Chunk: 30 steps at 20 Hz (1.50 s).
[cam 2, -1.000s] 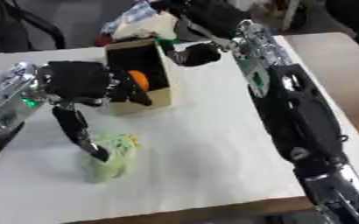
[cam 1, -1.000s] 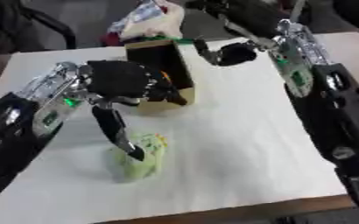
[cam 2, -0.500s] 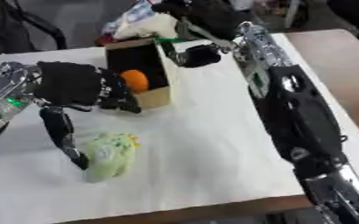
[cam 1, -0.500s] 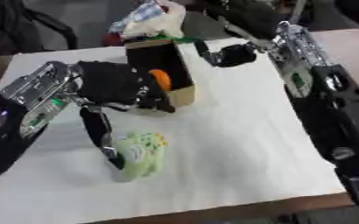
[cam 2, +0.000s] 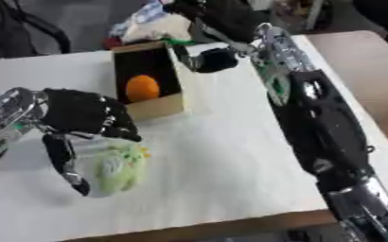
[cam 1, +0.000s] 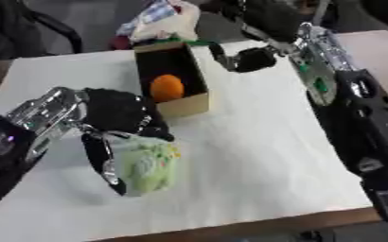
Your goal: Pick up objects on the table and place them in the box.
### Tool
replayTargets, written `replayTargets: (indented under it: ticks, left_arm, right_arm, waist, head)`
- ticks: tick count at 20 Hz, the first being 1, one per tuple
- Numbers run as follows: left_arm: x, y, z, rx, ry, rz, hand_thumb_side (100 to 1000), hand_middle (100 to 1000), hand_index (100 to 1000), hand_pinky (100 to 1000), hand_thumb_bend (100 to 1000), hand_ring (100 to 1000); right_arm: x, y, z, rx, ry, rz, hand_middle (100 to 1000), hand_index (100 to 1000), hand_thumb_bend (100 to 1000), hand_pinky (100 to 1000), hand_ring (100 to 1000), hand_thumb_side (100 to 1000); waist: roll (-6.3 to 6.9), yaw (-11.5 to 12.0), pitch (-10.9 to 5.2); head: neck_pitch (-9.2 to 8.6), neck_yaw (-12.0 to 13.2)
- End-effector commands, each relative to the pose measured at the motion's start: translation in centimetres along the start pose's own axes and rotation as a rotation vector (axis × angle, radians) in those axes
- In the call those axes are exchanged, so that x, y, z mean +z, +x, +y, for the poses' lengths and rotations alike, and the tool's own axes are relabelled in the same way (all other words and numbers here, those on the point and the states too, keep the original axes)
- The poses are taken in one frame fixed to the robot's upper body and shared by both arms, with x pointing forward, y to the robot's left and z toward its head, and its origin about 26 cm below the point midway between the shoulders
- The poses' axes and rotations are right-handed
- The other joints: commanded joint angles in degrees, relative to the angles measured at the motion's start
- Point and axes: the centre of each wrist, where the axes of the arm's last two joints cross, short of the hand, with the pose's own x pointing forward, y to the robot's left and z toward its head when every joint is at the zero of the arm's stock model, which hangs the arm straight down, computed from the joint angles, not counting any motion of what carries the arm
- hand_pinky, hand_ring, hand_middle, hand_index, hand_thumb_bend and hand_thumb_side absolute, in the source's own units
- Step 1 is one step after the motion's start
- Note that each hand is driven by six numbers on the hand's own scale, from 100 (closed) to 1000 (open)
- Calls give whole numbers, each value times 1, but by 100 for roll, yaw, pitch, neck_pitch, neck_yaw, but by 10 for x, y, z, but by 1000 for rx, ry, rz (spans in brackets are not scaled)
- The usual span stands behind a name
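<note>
Closing around the pale green soft toy (cam 1: pixel 147 163), the left hand (cam 1: pixel 119 118) has its thumb down the toy's left side and its dark fingers curled over the top, so the toy is grasped though it sits on the white table (cam 1: pixel 255 156), near the front and left of centre. The cardboard box (cam 1: pixel 171 78) stands just beyond, open side up, with an orange ball (cam 1: pixel 167 87) already inside. The right hand (cam 1: pixel 245 59) hangs beside the box's far right corner; it is open and empty. Risk, in my judgement: the toy is soft and bulky, so it may squeeze out of the grasp on lifting, or catch the box's near wall and tip it. The surface is a plain white cover on a brown table; assorted clutter (cam 1: pixel 160 21) lies behind the box.
</note>
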Motion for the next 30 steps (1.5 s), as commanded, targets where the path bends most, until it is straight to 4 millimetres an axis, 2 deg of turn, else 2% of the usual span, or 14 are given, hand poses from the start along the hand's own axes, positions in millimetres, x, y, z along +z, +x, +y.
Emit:
replayTargets:
  ticks: [1,5,7,9,11,12,13,14,20,25,30]
  left_arm:
    - [3,-3,-3,-40,-90,-49,901,810,1000,846,738,832]
    - [-1,-3,-9,-44,-80,-38,862,802,1000,837,704,823]
    - [-2,-3,-10,-45,-61,-26,776,774,982,815,661,795]
    - [-4,-3,-11,-44,-30,-15,599,709,935,774,589,735]
    - [-5,-3,-10,-33,19,-10,342,622,881,748,478,656]
    - [-5,-3,-10,-25,46,-8,292,589,856,736,419,621]
    - [-4,-3,-10,-17,74,-7,282,580,848,732,397,612]
    - [-3,-3,-10,-10,97,-7,252,551,821,719,313,583]
    - [12,-8,-12,31,229,16,219,520,793,705,102,547]
    - [37,-24,-17,80,299,90,224,509,791,686,100,537]
    - [58,-50,-23,174,354,203,226,507,795,678,100,534]
  right_arm:
    - [-2,-3,-10,13,-20,-1,852,991,100,831,775,613]
    - [-2,-3,-10,11,-21,0,852,991,100,830,774,617]
    - [-1,-3,-10,8,-23,2,852,991,100,830,774,623]
    - [-1,-3,-10,6,-23,2,852,992,100,830,774,630]
    - [-1,-3,-10,4,-25,3,852,991,100,829,773,632]
    - [-1,-3,-10,4,-26,4,851,992,100,829,773,633]
    - [-1,-3,-10,3,-27,6,851,992,100,829,773,634]
    - [-1,-3,-10,2,-27,6,851,992,100,829,773,637]
    - [0,-4,-9,-1,-25,11,850,992,100,828,772,647]
    - [1,-4,-7,-8,-25,13,849,992,100,826,770,660]
    - [2,-3,-4,-25,-25,2,848,993,100,824,768,667]
  waist:
    - [2,-3,-91]
    - [-12,-12,-82]
    - [-25,-14,-76]
    - [-38,-16,-71]
    - [-47,-18,-67]
    - [-50,-18,-66]
    - [-52,-18,-65]
    - [-54,-17,-64]
    - [-54,-17,-64]
    - [-56,-14,-73]
    - [-68,-15,-86]
  head:
    - [20,-4]
    - [9,-12]
    - [0,-24]
    - [-7,-30]
    - [-14,-36]
    - [-15,-40]
    - [-16,-44]
    - [-17,-48]
    - [-21,-68]
    - [-34,-80]
    - [-38,-99]
